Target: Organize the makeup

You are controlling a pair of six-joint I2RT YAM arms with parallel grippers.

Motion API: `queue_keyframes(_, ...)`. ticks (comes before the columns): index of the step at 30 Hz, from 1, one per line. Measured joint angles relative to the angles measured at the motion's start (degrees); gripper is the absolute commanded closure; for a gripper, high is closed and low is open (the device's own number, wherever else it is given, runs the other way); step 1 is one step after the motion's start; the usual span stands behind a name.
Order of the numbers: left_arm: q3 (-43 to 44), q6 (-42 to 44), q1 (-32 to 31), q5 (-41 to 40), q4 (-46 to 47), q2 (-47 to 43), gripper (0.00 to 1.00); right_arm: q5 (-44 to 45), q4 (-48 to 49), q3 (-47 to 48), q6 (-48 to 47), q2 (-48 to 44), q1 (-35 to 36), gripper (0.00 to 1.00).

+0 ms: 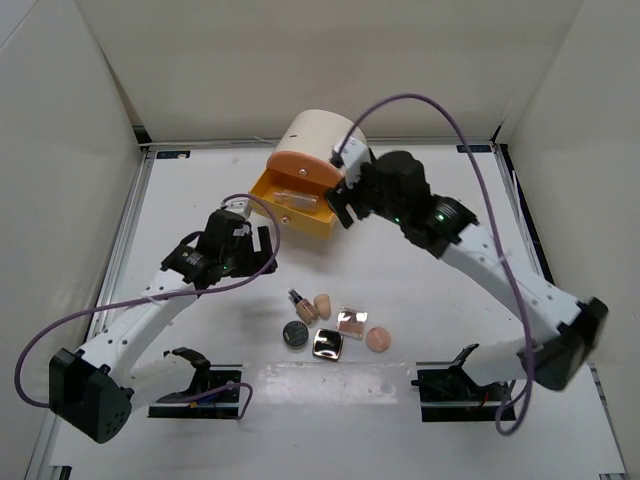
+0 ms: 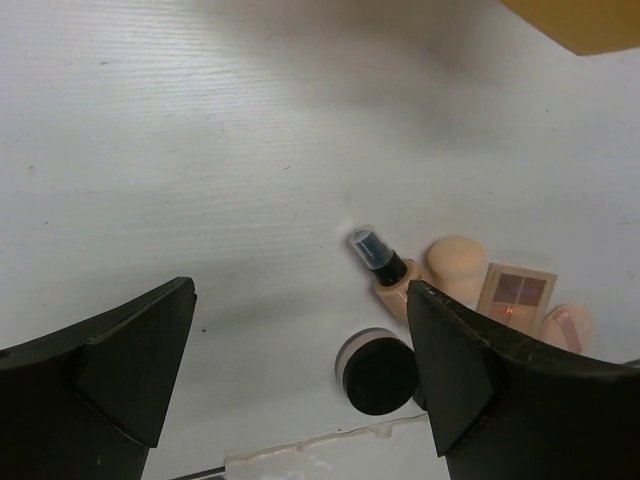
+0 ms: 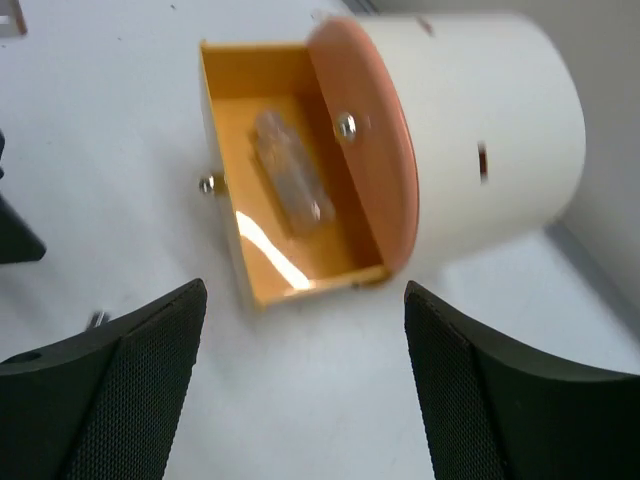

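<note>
Loose makeup lies in a cluster on the white table: a black round compact [image 1: 295, 333] [image 2: 380, 375], a shiny square compact [image 1: 327, 345], a second square compact [image 1: 351, 321] [image 2: 515, 292], a peach puff [image 1: 378, 339] [image 2: 565, 325], a beige sponge [image 1: 322, 305] [image 2: 455, 258] and a small dark-capped bottle [image 1: 298, 302] [image 2: 378, 258]. A clear case [image 3: 290, 180] lies inside the open orange drawer [image 3: 290, 240] [image 1: 290, 205]. My left gripper [image 1: 262, 245] [image 2: 300, 300] hangs open above the table, back-left of the cluster. My right gripper [image 1: 340, 205] [image 3: 305, 290] is open and empty high up at the right end of the drawer.
The large cream cylinder [image 1: 318, 135] [image 3: 480, 140] lies on its side at the back, its orange drawer pulled out toward the left arm. White walls enclose the table. Purple cables loop over both arms.
</note>
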Motion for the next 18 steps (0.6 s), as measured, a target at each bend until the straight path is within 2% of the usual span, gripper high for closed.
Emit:
queue_keyframes(4,2.8,1.0,-5.2,1.2,1.9,3.8,0.06,8.4,-3.8,-13.5,8.4,-12.9,-0.3,0.17)
queue_keyframes(6,5.9,1.1,-10.8,-0.4,2.4,8.0,0.07,15.7,-7.7,-19.1,14.5,-17.0,-0.6,0.16)
queue_keyframes(9,9.5,0.9,-18.5,-2.3,3.5,14.7,0.09,26.3,-14.4,-24.1,23.4,-19.5,-2.3,0.11)
queue_keyframes(13,11.0,-0.4,-26.0,-3.4,4.2,22.3,0.11,36.6,-23.0,-28.8,35.1,-20.6,-6.2,0.11)
queue_keyframes(18,11.0,-3.0,-29.3,-4.5,4.8,27.9,0.19,40.9,-27.8,-32.0,43.0,-23.0,-12.2,0.11)
